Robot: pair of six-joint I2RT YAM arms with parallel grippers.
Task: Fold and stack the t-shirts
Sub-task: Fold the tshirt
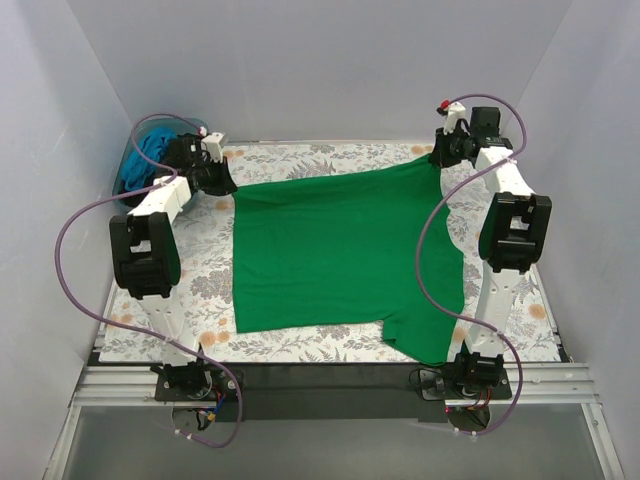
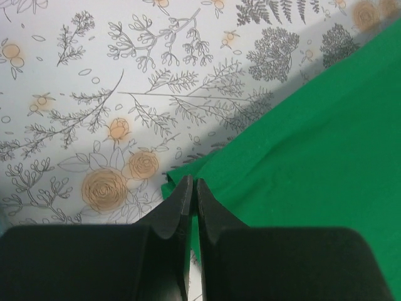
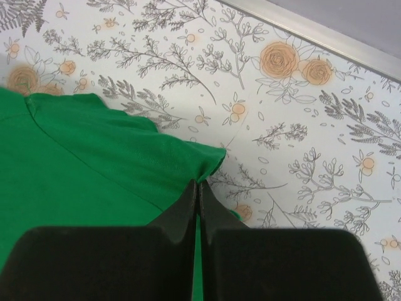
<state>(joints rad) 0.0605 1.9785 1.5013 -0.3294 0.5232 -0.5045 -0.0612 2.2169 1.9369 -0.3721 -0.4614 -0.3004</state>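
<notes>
A bright green t-shirt (image 1: 340, 250) lies spread over the floral tablecloth (image 1: 205, 270). My left gripper (image 1: 226, 184) is at its far left corner. In the left wrist view the left gripper (image 2: 192, 183) is shut on the green fabric's corner (image 2: 182, 172). My right gripper (image 1: 437, 156) is at the far right corner. In the right wrist view the right gripper (image 3: 198, 185) is shut on the shirt's edge (image 3: 207, 160). A teal-blue shirt (image 1: 152, 155) lies bunched in a tub at the far left. A black shirt is in the tub too; pink shirts are out of view.
The pale blue tub (image 1: 128, 170) stands at the far left corner behind my left arm. White walls enclose the table on three sides. A metal rail (image 3: 313, 34) runs along the table's far edge in the right wrist view.
</notes>
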